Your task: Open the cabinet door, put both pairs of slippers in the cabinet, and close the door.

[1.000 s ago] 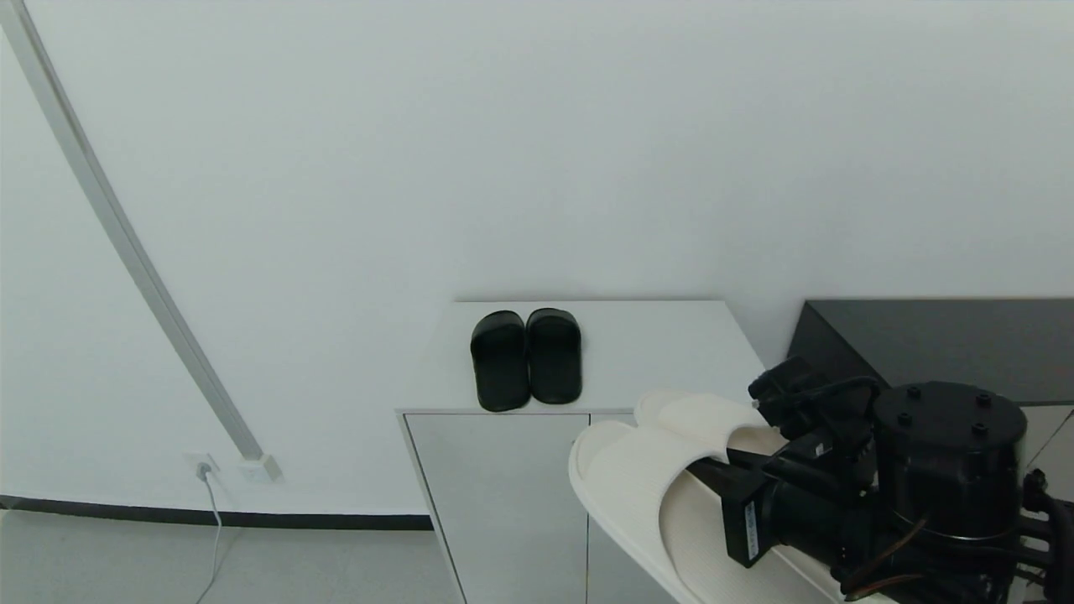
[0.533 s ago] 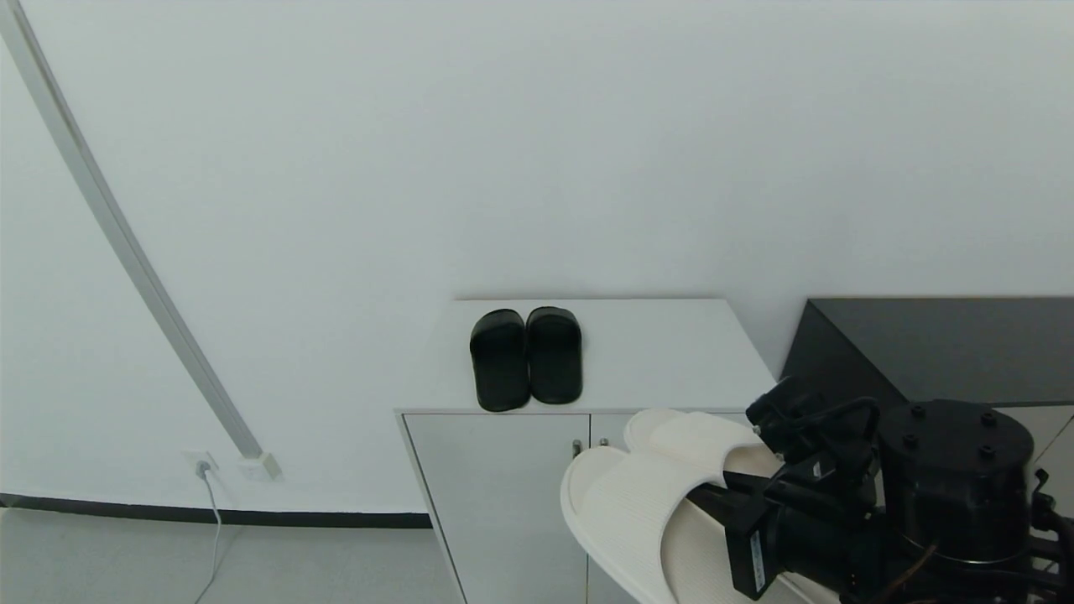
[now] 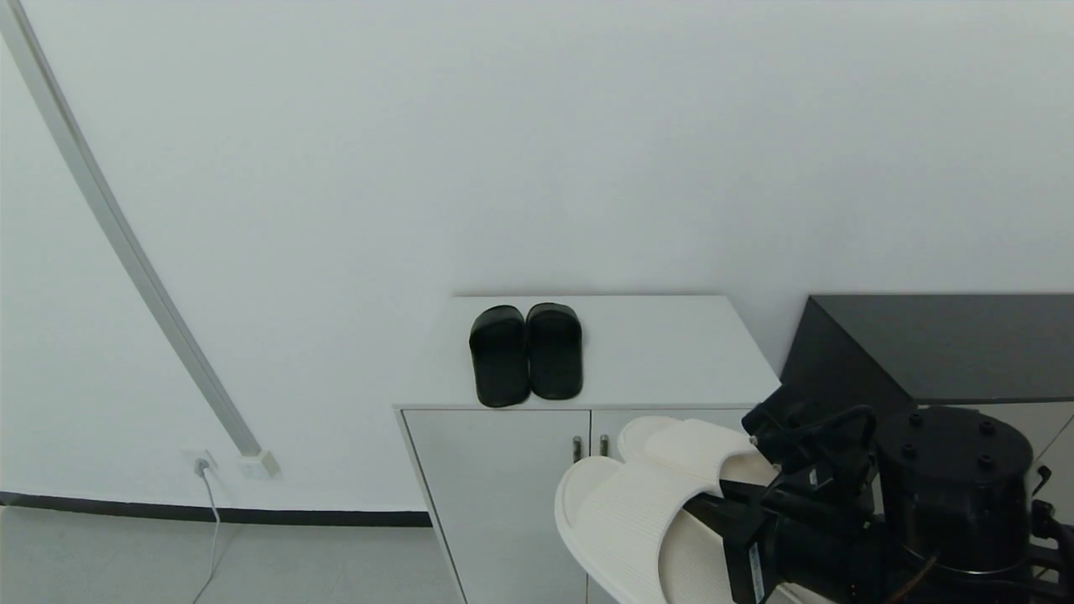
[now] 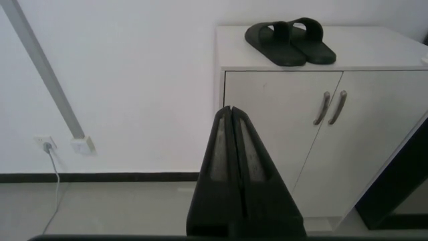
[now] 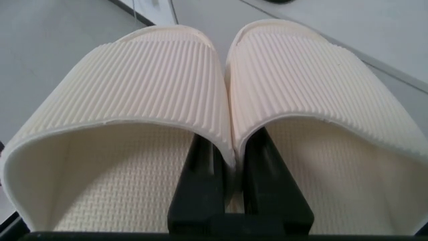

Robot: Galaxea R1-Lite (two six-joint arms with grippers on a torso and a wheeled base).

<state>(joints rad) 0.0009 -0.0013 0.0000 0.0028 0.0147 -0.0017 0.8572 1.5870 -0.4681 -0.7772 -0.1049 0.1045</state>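
Now, cabinet (image 3: 663,361): doors shut, handles (image 3: 590,447) at centre seam.
white slippers (image 3: 646,512): likely light, soft; held before the doors.
black slippers (image 3: 526,354): on cabinet top; pinch adjoining inner walls.
right gripper (image 5: 231,164): clamped on white pair's inner walls.
left gripper (image 4: 232,144): fingers together, empty.

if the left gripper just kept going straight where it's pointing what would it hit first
Most likely the cabinet's left door, near its outer edge: the shut left gripper points there with nothing between. Depth is unclear, so it might instead meet the wall beside it.
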